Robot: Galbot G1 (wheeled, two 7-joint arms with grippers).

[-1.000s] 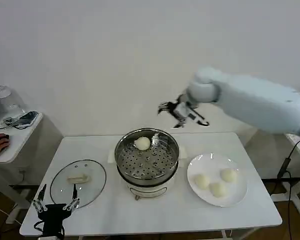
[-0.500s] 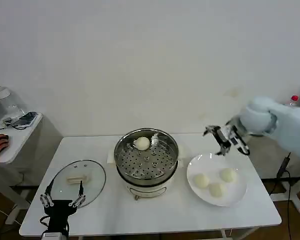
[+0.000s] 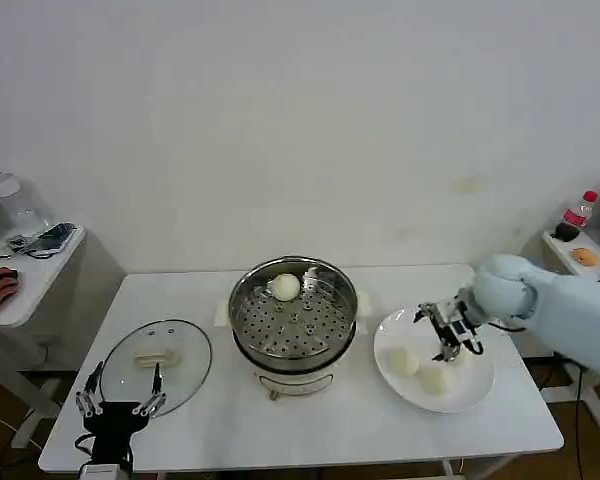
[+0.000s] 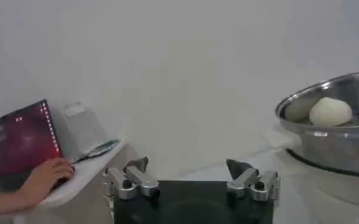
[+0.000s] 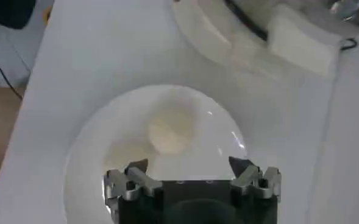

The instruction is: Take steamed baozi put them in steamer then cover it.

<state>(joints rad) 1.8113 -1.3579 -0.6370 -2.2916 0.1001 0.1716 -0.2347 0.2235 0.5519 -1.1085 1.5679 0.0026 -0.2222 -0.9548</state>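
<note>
Relocated from above the steamer, right gripper, jaws spread and empty, hovers over the plate of remaining baozi; one baozi already in steamer; next: descend, grasp; left gripper parked, released, at the counter edge.

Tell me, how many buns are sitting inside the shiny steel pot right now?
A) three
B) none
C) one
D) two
C: a single steamed baozi rests on the perforated tray at the back of the steamer, while the other buns lie on the white plate under the open right claw.
</note>
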